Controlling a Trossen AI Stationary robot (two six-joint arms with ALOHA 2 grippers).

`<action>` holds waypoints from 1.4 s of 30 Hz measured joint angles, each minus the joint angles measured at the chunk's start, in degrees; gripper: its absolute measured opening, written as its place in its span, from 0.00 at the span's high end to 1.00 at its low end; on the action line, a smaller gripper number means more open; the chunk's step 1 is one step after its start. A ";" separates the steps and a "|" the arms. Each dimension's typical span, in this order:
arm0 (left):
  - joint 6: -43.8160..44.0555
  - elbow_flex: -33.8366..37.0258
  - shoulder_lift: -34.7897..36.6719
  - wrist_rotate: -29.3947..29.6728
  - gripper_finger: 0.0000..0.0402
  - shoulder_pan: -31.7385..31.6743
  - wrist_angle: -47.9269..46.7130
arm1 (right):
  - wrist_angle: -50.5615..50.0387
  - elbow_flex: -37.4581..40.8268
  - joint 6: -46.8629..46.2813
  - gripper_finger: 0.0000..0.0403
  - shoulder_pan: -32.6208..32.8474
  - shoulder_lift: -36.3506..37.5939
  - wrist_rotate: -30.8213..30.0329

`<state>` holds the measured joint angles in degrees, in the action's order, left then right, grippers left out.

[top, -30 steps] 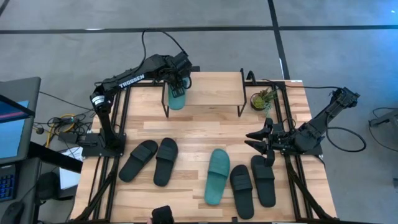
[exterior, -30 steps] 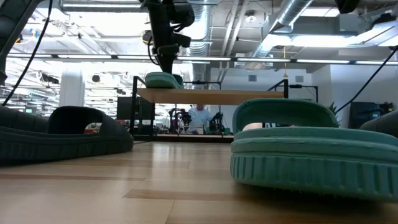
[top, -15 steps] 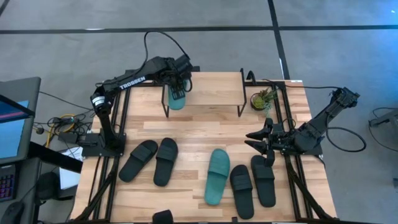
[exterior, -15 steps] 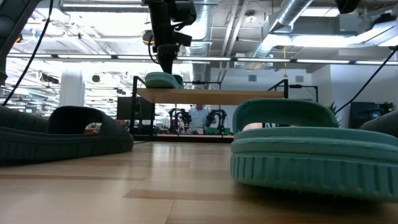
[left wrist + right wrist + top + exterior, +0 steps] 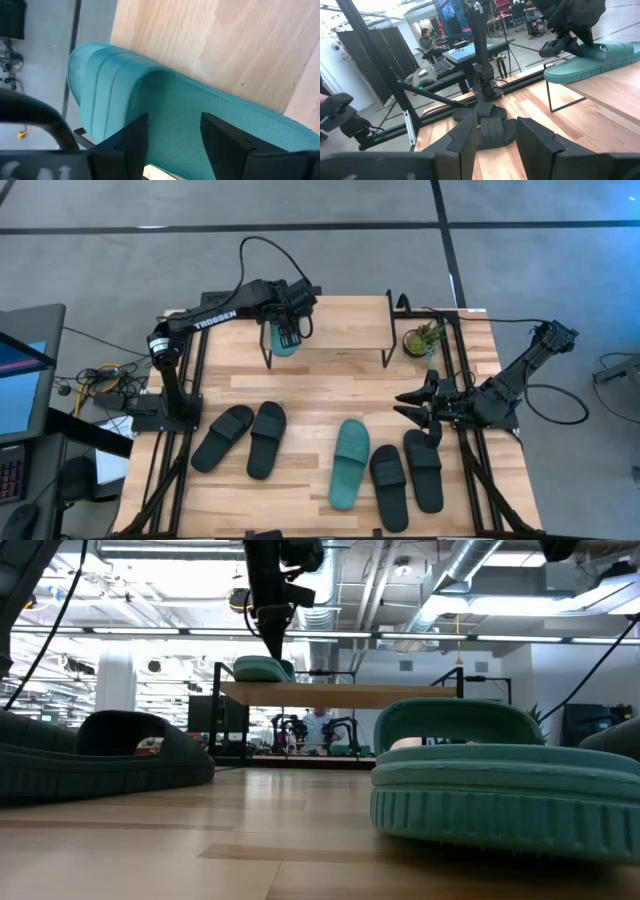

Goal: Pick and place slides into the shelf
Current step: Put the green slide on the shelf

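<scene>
Up top, one teal slide (image 5: 284, 340) lies on the left end of the shelf (image 5: 340, 330), its end overhanging the board's edge. The left gripper (image 5: 291, 333) hangs just above it — fingers (image 5: 131, 142) apart, nothing between them. The right gripper (image 5: 408, 404) waits at the counter's (image 5: 320, 385) right side, fingers spread and empty. On the counter lie the other teal slide (image 5: 348, 463) — a black pair (image 5: 408, 472) just beside it — and a second black pair (image 5: 243, 437) to the left.

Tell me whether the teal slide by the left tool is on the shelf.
On it: the teal slide lies flat on the shelf top, with the open left tool just above it.
</scene>
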<state>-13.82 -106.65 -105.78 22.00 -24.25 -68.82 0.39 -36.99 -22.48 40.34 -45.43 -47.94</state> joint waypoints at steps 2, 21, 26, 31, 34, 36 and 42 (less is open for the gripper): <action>0.02 0.00 0.00 0.75 0.58 0.54 -0.21 | -0.01 0.00 0.00 0.70 0.00 0.00 0.02; 16.63 -5.11 0.94 -10.23 0.58 14.50 -13.16 | -7.16 -0.02 -4.99 0.70 0.04 0.02 1.06; 21.78 -5.11 2.32 -9.73 0.58 22.79 -12.60 | -11.86 -0.02 -9.21 0.70 0.04 0.01 5.40; 28.15 -5.11 3.75 -2.93 0.58 31.67 -8.51 | -13.23 -0.02 -9.55 0.70 0.13 0.00 8.96; 32.80 -5.11 4.29 1.94 0.58 36.51 -7.21 | -13.26 -0.02 -9.41 0.70 0.13 -0.27 10.60; 35.00 -5.11 4.52 4.57 0.58 39.66 -7.28 | -13.18 -0.02 -9.36 0.70 0.13 -0.80 11.37; 39.11 -5.11 4.52 17.23 0.58 49.18 -10.89 | -6.31 -0.02 -10.97 0.70 0.13 -5.69 13.90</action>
<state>25.28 -111.77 -101.25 39.24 24.93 -79.71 -5.92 -37.01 -33.45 40.47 -51.12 -34.04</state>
